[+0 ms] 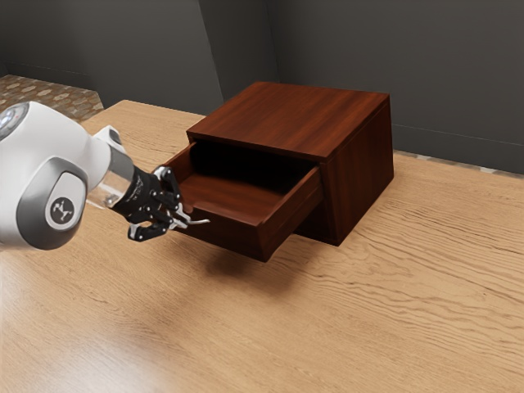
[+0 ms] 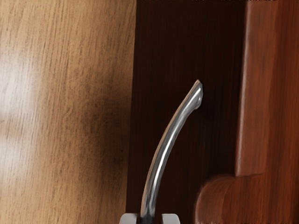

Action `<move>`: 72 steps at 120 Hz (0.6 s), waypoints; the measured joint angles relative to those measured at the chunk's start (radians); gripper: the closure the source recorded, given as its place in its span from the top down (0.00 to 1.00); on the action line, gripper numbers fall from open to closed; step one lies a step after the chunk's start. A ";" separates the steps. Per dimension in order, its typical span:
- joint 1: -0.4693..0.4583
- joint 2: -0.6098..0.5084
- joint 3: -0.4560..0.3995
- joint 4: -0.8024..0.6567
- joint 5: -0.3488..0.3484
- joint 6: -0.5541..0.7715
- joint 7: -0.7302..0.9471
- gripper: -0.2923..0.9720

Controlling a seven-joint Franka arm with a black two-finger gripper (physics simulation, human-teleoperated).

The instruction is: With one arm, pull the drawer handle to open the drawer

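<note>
A dark reddish wooden cabinet [image 1: 327, 123] stands on the table, and its single drawer [image 1: 246, 201] is pulled well out toward the exterior view's left, its inside bare. A curved silver handle [image 1: 196, 220] sits on the drawer front. My black gripper [image 1: 173, 219] is at that handle, fingers shut on it from two sides. In the wrist view the metal handle [image 2: 170, 149] arcs away from the hand across the dark drawer front [image 2: 187, 70], with the grey fingertips [image 2: 128, 218] clamped at its near end.
The light wooden table [image 1: 368, 311] spreads wide in front of and to the exterior view's right of the cabinet. My white arm [image 1: 49, 184] fills the exterior view's left. A dark wall rises behind.
</note>
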 joint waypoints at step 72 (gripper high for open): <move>-0.024 0.324 0.010 0.732 0.024 -0.654 0.005 0.67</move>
